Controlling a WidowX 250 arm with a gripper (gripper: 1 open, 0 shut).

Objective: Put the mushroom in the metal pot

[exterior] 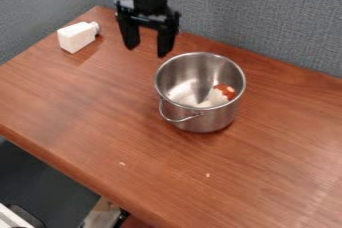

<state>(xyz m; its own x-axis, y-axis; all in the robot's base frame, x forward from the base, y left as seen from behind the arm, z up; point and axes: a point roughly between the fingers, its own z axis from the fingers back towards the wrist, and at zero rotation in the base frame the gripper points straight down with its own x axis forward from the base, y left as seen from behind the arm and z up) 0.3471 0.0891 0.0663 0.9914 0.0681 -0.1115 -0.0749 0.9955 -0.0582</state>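
The shiny metal pot (201, 92) stands upright near the middle of the wooden table, its loop handle toward the front. Inside it, against the right wall, lies the mushroom (223, 92), its orange-red cap and pale stem showing. My black gripper (144, 42) hangs open above the table's back edge, up and to the left of the pot, with nothing between its fingers.
A white rectangular block (78, 37) lies at the table's far left corner. The brown wooden table (107, 102) has its front edge running diagonally at lower left. A grey fabric wall stands behind.
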